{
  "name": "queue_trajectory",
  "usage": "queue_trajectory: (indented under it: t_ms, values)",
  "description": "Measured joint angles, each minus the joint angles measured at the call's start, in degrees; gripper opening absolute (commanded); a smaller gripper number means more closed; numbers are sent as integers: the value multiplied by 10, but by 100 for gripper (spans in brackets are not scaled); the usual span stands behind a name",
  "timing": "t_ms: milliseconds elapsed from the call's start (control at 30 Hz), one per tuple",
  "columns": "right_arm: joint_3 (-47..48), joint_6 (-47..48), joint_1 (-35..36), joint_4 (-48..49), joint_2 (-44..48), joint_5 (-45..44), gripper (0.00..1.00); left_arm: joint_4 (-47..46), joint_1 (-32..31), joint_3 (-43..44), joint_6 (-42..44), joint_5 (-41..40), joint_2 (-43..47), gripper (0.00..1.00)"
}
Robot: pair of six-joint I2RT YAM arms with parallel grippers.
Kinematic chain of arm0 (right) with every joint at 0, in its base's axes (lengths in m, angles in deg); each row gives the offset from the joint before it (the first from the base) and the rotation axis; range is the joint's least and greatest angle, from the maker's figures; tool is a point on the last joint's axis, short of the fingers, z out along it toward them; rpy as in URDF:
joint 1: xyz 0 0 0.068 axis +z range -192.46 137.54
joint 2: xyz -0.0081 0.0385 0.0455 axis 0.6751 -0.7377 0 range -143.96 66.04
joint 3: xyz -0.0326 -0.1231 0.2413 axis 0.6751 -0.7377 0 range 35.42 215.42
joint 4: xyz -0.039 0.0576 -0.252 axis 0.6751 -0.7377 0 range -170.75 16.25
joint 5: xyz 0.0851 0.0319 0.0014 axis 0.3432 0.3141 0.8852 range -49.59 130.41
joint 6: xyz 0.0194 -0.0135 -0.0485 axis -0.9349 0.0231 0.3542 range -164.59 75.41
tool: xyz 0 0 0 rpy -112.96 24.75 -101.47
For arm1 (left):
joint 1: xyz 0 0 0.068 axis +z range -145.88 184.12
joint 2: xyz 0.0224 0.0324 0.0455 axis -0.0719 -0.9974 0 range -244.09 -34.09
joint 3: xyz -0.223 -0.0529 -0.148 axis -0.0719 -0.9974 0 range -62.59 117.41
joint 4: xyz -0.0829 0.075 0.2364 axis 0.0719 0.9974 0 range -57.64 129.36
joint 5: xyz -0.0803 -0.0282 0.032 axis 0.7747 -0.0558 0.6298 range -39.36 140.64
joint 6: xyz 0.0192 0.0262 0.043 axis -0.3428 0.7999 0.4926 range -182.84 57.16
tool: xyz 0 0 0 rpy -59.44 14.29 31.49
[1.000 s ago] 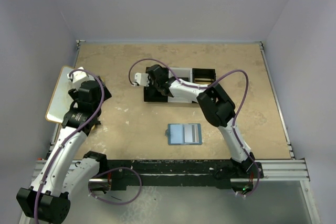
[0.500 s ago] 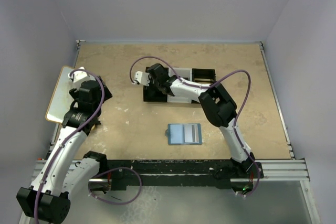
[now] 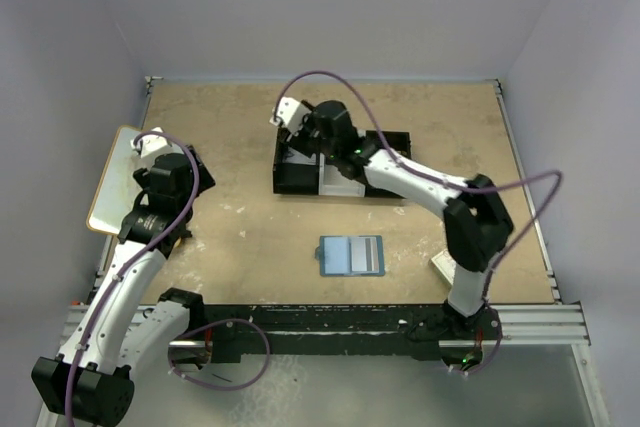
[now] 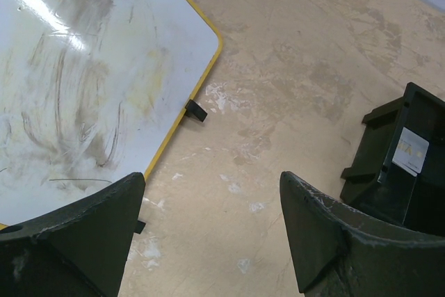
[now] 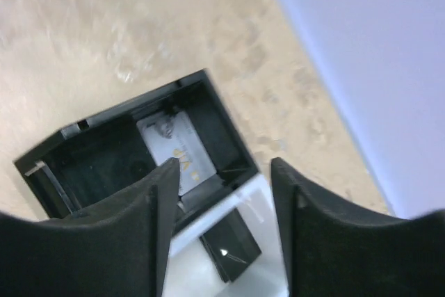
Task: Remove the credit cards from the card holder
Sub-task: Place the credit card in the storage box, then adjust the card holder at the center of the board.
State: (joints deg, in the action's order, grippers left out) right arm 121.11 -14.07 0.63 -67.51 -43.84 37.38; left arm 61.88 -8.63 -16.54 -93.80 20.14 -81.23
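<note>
Right gripper (image 5: pixel 222 169), jaws apart, over tray (image 5: pixel 104 166); 1 pale card (image 5: pixel 177 145), seemingly, inside.

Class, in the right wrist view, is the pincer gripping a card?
No, the right pincer is empty and open; the card lies in the tray below.

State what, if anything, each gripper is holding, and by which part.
Nothing is held: the left gripper and right gripper are both open and empty; a pale card lies loose in the tray.

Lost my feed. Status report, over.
Left gripper open, by whiteboard. Right gripper open above tray, one card inside. Wallet open on table. Nothing blocking wallet.
</note>
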Motion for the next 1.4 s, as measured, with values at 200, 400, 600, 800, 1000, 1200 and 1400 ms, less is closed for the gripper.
queue_trajectory:
  t_ms: [200, 400, 600, 800, 1000, 1200, 1400]
  values:
    - [-157, -164, -19, 117, 223, -30, 84, -3, 0, -3, 1, 12, 3, 77]
    - [-305, -361, -43, 101, 385, -50, 80, -6, 0, -3, 3, 40, -4, 76]
    - [-391, -555, -42, -51, 483, -49, 73, -19, 0, -10, 7, 73, -6, 75]
    - [-495, -708, -42, -132, 577, -27, 65, -22, 0, -10, 8, 87, -21, 75]
    - [-556, -804, -42, -187, 589, 4, 65, -25, 0, -10, 17, 96, -31, 75]
    - [-581, -827, -42, -184, 556, 52, 59, -26, 0, -10, 20, 99, -42, 75]
    - [-581, -827, -42, -160, 503, 76, 59, -28, 0, -10, 21, 102, -48, 74]
